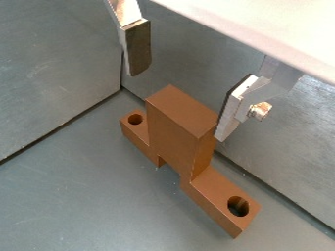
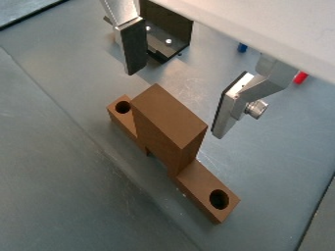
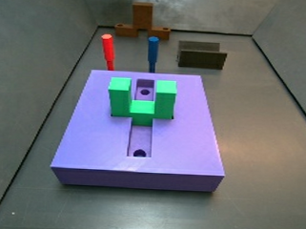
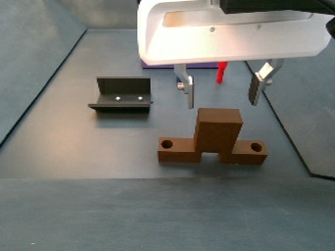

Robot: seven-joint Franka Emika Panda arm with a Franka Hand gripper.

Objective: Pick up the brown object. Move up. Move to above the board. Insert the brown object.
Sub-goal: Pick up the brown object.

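Observation:
The brown object [image 4: 214, 137] lies on the grey floor: a flat orange-brown bar with a round hole at each end and a tall block rising from its middle. It shows in both wrist views [image 1: 177, 147] [image 2: 164, 132], and small at the far end in a side view [image 3: 143, 15]. My gripper [image 4: 220, 103] hangs open just above the block, one finger [image 1: 137, 49] on each side and nothing between them. It touches nothing [image 2: 177, 102]. The lavender board [image 3: 181, 137], with its central groove, lies apart from the brown object. My gripper is out of that side view.
A green U-shaped block [image 3: 142, 97] sits on the board. Behind the board stand a red peg [image 3: 107, 50], a blue peg [image 3: 153, 51] and a dark olive L-shaped bracket. The fixture [image 4: 120, 95] stands beside the brown object. Grey walls enclose the floor.

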